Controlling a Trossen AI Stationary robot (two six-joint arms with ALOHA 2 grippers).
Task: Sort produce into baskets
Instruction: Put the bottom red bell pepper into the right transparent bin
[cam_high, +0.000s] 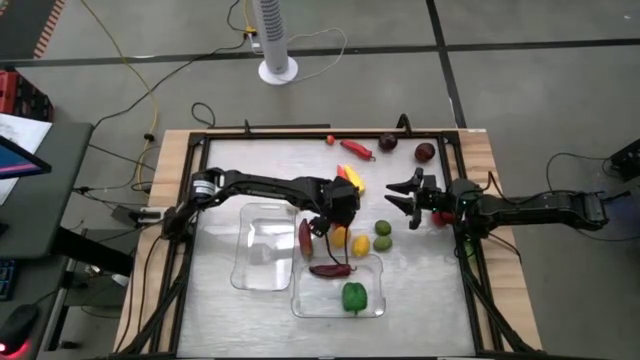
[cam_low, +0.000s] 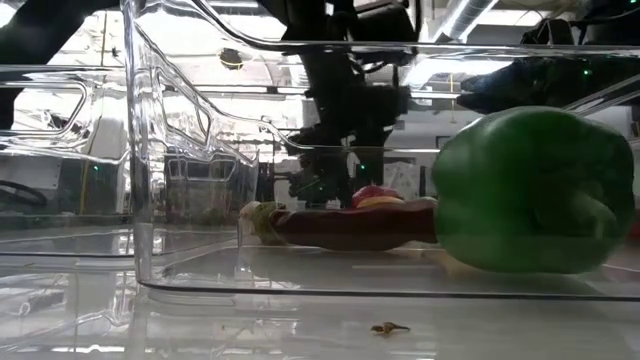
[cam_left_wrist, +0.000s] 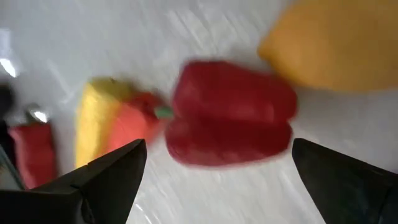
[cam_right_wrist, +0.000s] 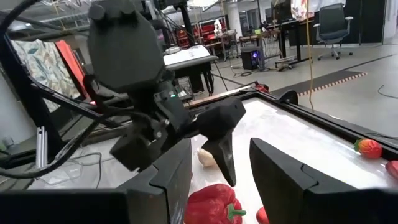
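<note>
Your left gripper (cam_left_wrist: 217, 180) hangs spread over the red pepper (cam_left_wrist: 231, 113) at frame centre; it looks light, hard and slippery, so pinch its broad middle.

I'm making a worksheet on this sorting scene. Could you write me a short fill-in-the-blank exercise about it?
1. The left gripper hangs with its jaws ___ over the red pepper.
2. The green pepper lies in the same basket as a dark red ___.
3. The other basket holds ___ produce.
4. The right gripper is ___.

Missing words: open; chilli; no; part open
</note>
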